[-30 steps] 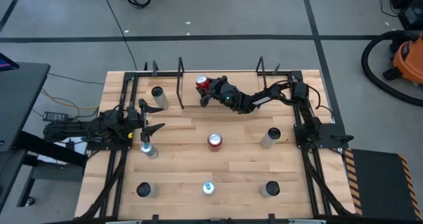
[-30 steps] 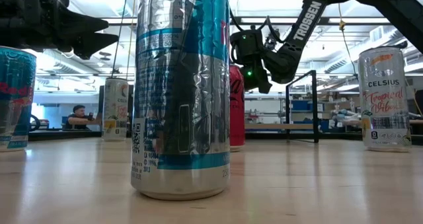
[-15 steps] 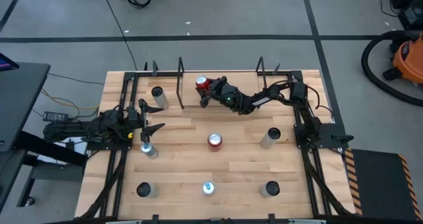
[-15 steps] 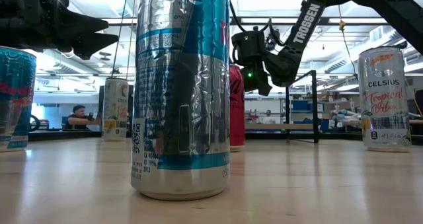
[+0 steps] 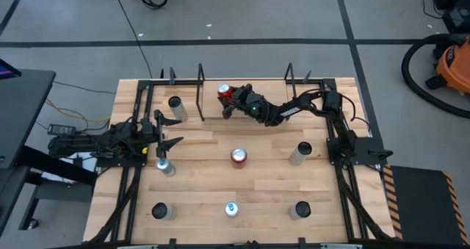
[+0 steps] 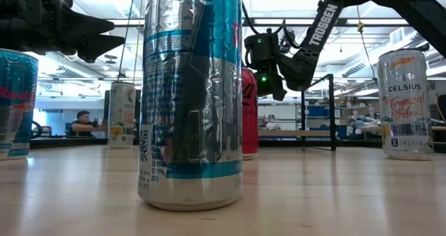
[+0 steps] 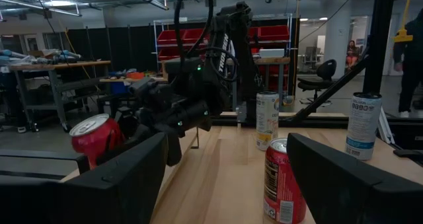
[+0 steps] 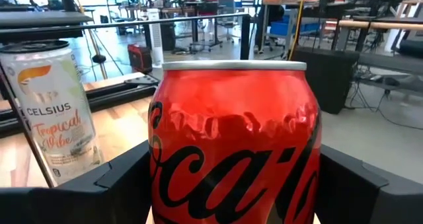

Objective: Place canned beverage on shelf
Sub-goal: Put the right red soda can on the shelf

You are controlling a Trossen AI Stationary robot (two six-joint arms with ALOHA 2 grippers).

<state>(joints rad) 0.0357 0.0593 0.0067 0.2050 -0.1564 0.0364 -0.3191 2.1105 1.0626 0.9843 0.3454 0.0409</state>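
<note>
My right gripper [image 5: 232, 102] reaches to the far middle of the table and is shut on a red cola can [image 5: 225, 92], which fills the right wrist view [image 8: 234, 125]. The can is at the shelf, whose black upright rods [image 5: 200, 87] stand along the table's far edge. The left wrist view shows the can tilted [image 7: 92, 135] in the right gripper. The big can up front hides it in the low view. My left gripper [image 5: 178, 131] is open and empty at the table's left, above a silver can [image 5: 165, 166]. My right gripper pinches the red can's side wall [image 8: 165, 178] between its two fingers [image 8: 119, 181], one on each side of the can. The fingers come roughly level from the table's right. The can sits tilted in the hold; its base is hidden.
A white Celsius can [image 5: 175, 104] stands left of the held can, beyond a shelf rod [image 8: 26, 125]. A red can [image 5: 239, 157] stands mid-table, a silver one [image 5: 301, 152] to its right, and three cans [image 5: 231, 208] stand along the near edge. A person shows in the room beyond [image 6: 83, 122].
</note>
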